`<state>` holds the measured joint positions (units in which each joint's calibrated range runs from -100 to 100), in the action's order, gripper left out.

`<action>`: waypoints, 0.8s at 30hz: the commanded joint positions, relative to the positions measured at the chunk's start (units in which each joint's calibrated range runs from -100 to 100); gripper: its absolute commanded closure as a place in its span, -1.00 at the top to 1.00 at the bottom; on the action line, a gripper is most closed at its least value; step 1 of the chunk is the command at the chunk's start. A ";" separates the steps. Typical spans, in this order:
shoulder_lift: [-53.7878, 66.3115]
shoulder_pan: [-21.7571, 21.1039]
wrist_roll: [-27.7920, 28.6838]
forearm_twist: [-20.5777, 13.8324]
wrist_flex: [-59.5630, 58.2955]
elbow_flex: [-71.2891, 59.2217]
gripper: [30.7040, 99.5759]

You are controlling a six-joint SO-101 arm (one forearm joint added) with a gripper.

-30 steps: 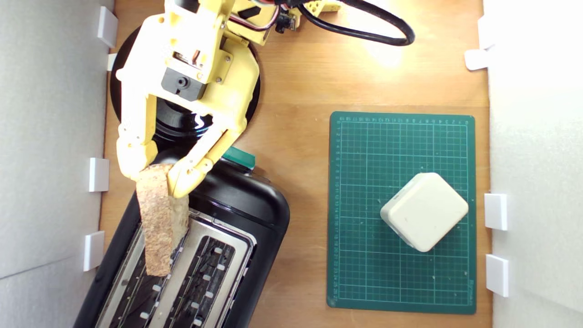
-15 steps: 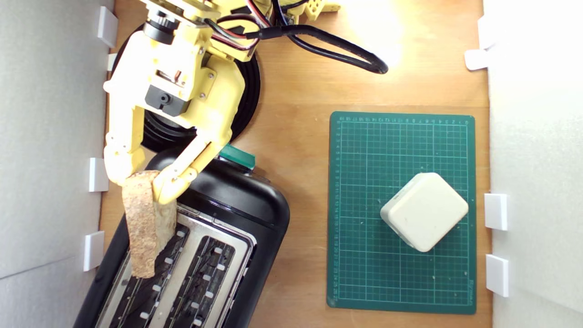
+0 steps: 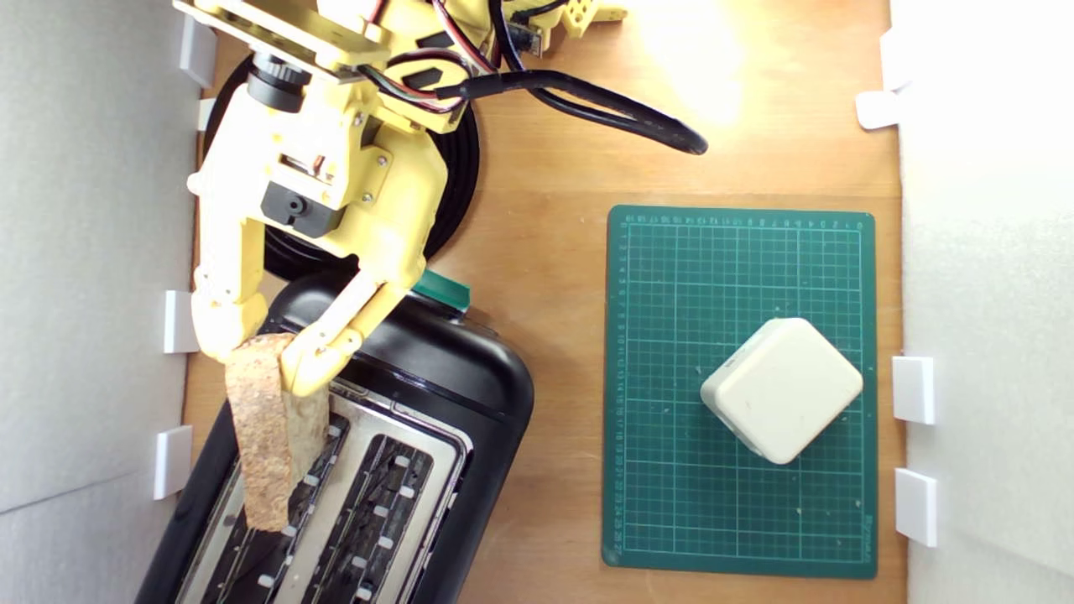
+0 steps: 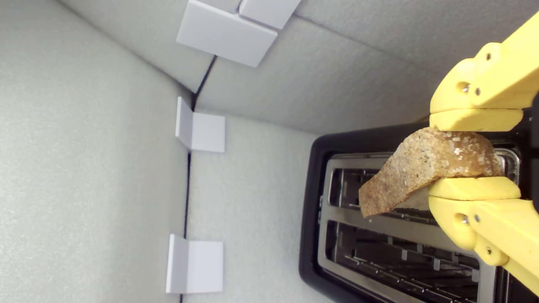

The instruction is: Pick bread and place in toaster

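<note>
Since a second ago, the yellow plastic pincer (image 3: pixel 256 356) has barely moved its load, so the slice still lines up over the slot nearer the exterior view's left. Its jaws are clamped on the wedge-shaped half-slice of rustic bread (image 3: pixel 270 445) with a brown crust, gripping it at its thick end; in the wrist view the two yellow fingertips (image 4: pixel 476 120) press the bread (image 4: pixel 425 170) from opposite sides. The slice hangs edge-on from the grip, its narrow tip pointing down at the wire-lined slot without clearly being inside it. Below sits the large glossy black two-slot toaster (image 3: pixel 470 377) with a silver metal top, set at an angle on the wooden table (image 3: pixel 545 168); its green lever knob (image 3: pixel 442 289) shows just beside the pincer's wrist. Behind the arm, a round black plate (image 3: pixel 457 180) is partly hidden by the yellow housing. A black cable (image 3: pixel 621 113) loops across the table from the arm's base. Well apart, on the exterior view's right, lies a green gridded cutting mat (image 3: pixel 738 252) bearing a cream rounded square block (image 3: pixel 782 388). White foam walls (image 4: pixel 84 168) with small white brackets (image 4: pixel 202 132) enclose the scene on both sides.
</note>
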<state>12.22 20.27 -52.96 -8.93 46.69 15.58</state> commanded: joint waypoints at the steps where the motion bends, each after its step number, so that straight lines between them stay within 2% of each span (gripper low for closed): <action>1: -0.49 0.35 -0.06 -0.32 -0.36 4.44 -0.23; 16: -2.24 1.56 -0.01 -0.23 -0.53 4.44 -0.23; 24: -7.06 1.24 -0.01 0.04 -0.53 6.53 -0.23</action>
<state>5.00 21.28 -52.96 -8.40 46.61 19.19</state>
